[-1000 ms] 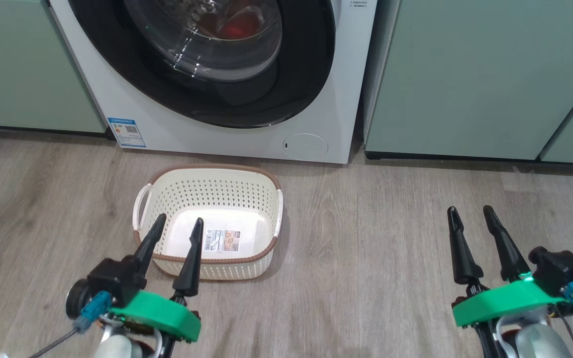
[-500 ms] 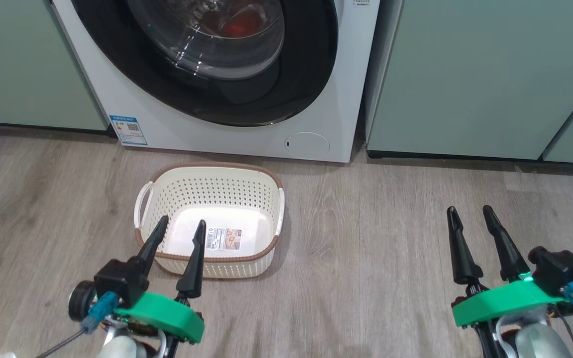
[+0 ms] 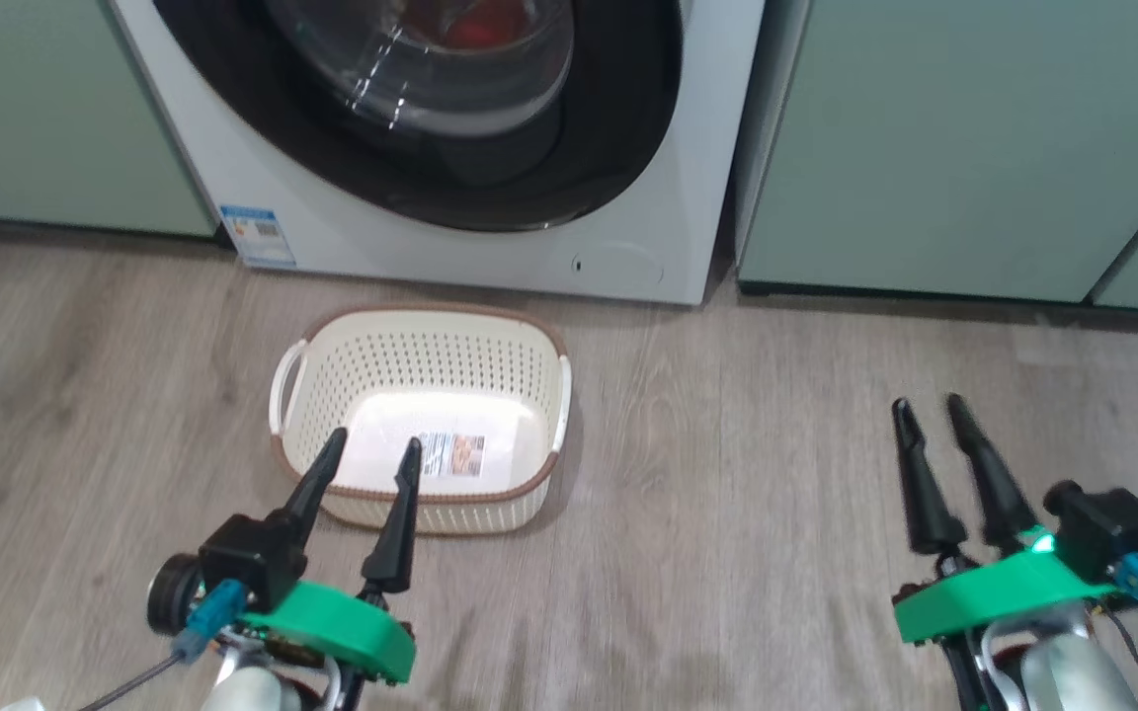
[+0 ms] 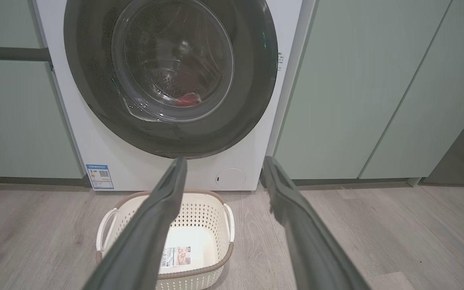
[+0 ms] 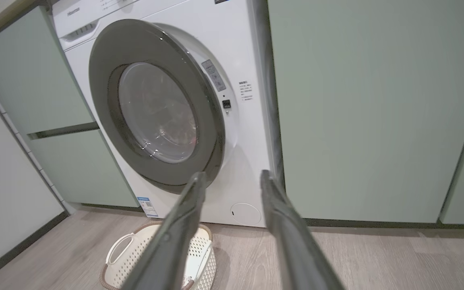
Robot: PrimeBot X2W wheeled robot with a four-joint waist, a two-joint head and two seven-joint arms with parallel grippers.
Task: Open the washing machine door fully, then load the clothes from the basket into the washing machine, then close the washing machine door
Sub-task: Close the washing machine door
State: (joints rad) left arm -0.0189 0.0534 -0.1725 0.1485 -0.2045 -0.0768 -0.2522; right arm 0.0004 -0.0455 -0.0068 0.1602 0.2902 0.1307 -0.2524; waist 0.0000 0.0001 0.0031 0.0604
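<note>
Holds the left gripper (image 3: 375,437) spread and empty by the near rim of the basket (image 3: 421,314), fingers aimed toward the washing machine (image 3: 332,247). Holds the right gripper (image 3: 927,402) parted too, gripping nothing, over bare floor (image 3: 727,494) well to the right of the basket. Finds the basket empty. Spots the clothes (image 4: 187,99) as a red patch behind the glass of the washing machine door (image 3: 618,128). Places that door ahead of and above both grippers, standing ajar, its right-hand edge out from the front. Judges the left arm nearer the glass, the right nearer the door's right-hand edge.
</note>
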